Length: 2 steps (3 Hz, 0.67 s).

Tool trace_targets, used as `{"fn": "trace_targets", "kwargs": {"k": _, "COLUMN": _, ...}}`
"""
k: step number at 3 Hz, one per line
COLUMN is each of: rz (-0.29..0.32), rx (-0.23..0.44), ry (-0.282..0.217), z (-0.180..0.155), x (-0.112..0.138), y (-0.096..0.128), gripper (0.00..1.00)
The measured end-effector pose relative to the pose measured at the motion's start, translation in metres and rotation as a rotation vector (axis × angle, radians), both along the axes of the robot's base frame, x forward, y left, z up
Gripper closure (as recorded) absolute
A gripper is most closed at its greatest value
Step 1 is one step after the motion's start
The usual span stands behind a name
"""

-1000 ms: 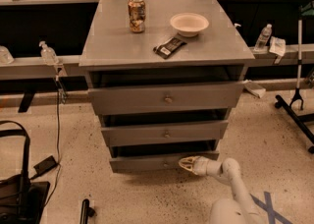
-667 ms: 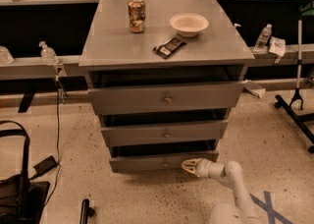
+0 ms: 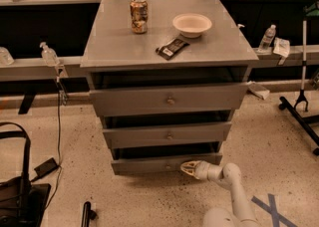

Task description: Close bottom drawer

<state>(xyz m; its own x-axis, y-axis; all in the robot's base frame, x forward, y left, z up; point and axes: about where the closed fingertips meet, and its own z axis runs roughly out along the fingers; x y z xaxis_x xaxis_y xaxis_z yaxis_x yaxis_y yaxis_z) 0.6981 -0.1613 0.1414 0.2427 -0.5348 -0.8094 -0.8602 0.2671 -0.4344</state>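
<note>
Jaws of the gripper [image 3: 191,169], closed, meet the bottom drawer [image 3: 144,165] right of centre, below the front edge of the counter [image 3: 114,47]; off-centre pushing could skew and jam it.

Bottom drawer [image 3: 149,165]: grey, slim, lowest beneath worktop's [image 3: 119,47] front edge, apparently pulled out; gripper [image 3: 188,168] at its front panel.

The white arm [image 3: 233,187] stretches leftward from the lower right, elbow bent, with the gripper [image 3: 189,168] held low and pointing left.
</note>
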Motion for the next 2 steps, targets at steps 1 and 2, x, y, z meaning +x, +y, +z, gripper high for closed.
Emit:
{"fn": "trace_targets", "kwargs": {"k": 1, "rz": -0.021, "rx": 0.025, "ry": -0.033, "z": 0.0079, "x": 0.0128, "y": 0.0083, "gripper": 1.0}}
{"fn": "trace_targets", "kwargs": {"k": 2, "rz": -0.03, "rx": 0.035, "ry": -0.031, "z": 0.005, "x": 0.0118, "y": 0.0101, "gripper": 1.0}}
